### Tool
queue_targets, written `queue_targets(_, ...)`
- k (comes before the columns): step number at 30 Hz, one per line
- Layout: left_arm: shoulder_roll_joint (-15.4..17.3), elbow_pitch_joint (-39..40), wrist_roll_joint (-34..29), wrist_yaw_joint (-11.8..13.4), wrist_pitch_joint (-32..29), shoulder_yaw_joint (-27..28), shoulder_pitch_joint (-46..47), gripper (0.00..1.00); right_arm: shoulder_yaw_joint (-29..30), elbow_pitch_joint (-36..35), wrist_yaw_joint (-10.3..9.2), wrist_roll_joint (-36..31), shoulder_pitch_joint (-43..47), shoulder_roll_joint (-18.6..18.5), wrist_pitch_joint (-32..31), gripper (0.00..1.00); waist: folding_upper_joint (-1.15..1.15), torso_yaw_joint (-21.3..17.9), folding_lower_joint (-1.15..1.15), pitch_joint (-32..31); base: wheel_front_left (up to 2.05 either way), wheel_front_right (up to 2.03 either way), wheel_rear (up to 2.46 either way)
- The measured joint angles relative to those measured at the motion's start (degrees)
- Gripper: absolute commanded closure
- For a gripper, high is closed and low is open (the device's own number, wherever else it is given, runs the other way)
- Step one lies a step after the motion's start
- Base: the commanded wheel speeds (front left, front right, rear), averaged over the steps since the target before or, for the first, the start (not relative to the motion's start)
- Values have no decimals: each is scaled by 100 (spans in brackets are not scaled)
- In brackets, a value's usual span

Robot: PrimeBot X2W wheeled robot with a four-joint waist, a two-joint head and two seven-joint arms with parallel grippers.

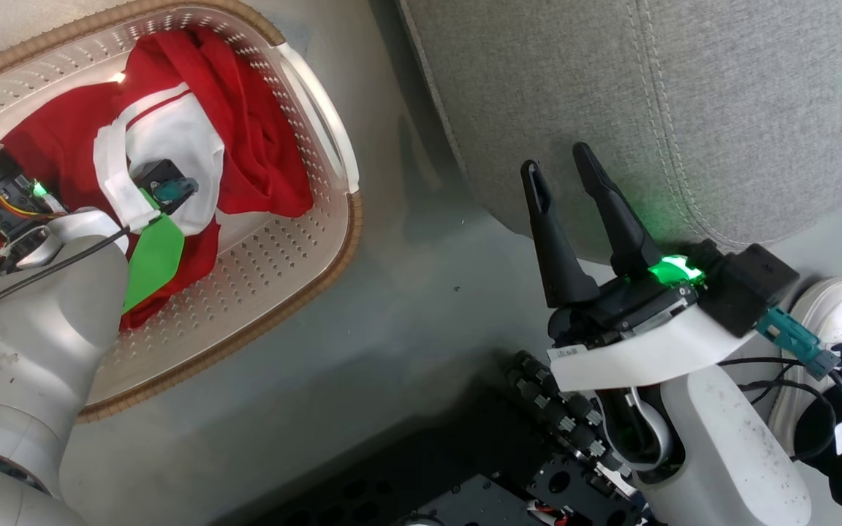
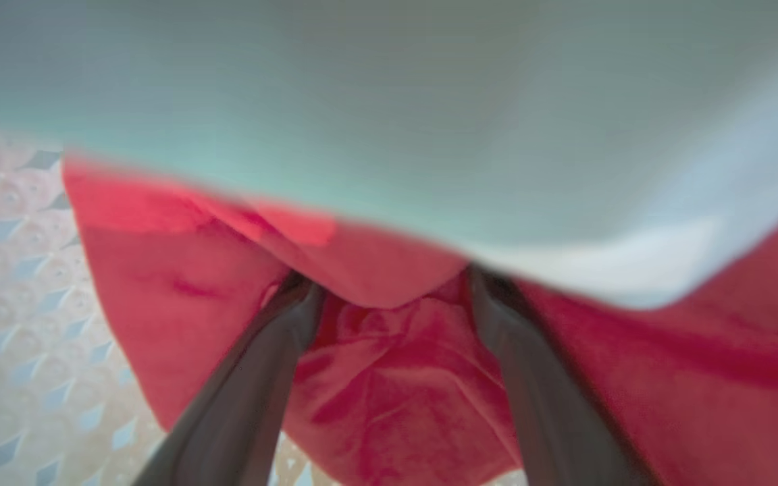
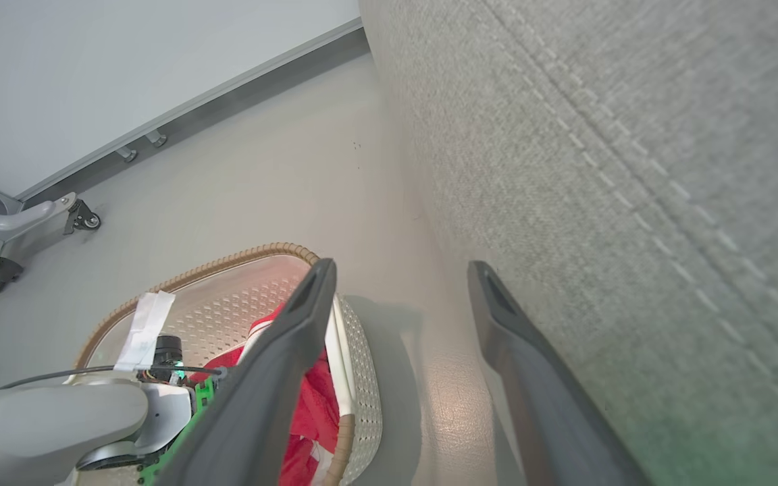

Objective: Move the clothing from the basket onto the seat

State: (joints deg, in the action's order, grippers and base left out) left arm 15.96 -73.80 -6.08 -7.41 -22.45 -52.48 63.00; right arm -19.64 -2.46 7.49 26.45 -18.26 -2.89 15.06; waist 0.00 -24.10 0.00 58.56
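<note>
My left gripper [image 2: 392, 297] sits inside the basket [image 1: 275, 252], jaws apart astride a red fold of the clothing [image 1: 260, 146]; I should close now

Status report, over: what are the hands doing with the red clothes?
Left hand open, fingers in clothing, in basket. Right hand open, empty, by seat. Person's shoe close by.

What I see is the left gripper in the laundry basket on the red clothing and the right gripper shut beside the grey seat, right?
No: the right gripper is open, jaws apart, in the head view. It is beside the grey seat, and the left gripper is in the laundry basket on the red clothing.
</note>
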Motion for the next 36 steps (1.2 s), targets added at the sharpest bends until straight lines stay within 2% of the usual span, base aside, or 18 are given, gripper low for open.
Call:
queue_targets(1, 1, -1, 107, 0, -18, -86, 20, 0, 1, 2, 0, -16, 31, 0, 0, 0, 0, 10, 0, 10, 0, 0, 0)
queue_targets(2, 2, -1, 222, 0, -29, -159, 44, 23, 2, 2, 0, -35, 41, 0, 0, 0, 0, 18, 0, 19, 0, 0, 0)
queue_targets(3, 4, 0, 286, 0, -44, -218, 62, 51, 5, 0, 0, -44, 41, 0, 0, 0, 0, 24, 0, 25, 0, 0, 0)
queue_targets(4, 13, 0, 375, 0, -54, -291, 79, 100, 8, -1, 0, -48, 42, 0, 0, 0, 0, 30, 0, 31, 0, 0, 0)
queue_targets(10, 121, 2, 859, -15, -219, -511, 202, 100, 24, -5, 0, -97, 39, -1, 0, 0, 0, 73, 0, 49, 0, 0, 0)
queue_targets(18, 210, -9, 1181, 38, -9, -530, 305, 100, 15, 74, 0, -196, -199, 14, 0, 0, 0, 75, 0, -56, 0, 0, 0)
queue_targets(27, -196, -13, 1423, 201, 538, -426, 25, 100, 287, 278, 5, -633, -188, 14, 0, 0, 0, 307, 0, -579, 0, 0, 0)
queue_targets(36, -556, -11, 1768, 342, 1237, -283, -644, 100, 489, 667, 4, -1043, 181, 14, 0, 0, 0, 707, 0, -1557, 0, 0, 0)
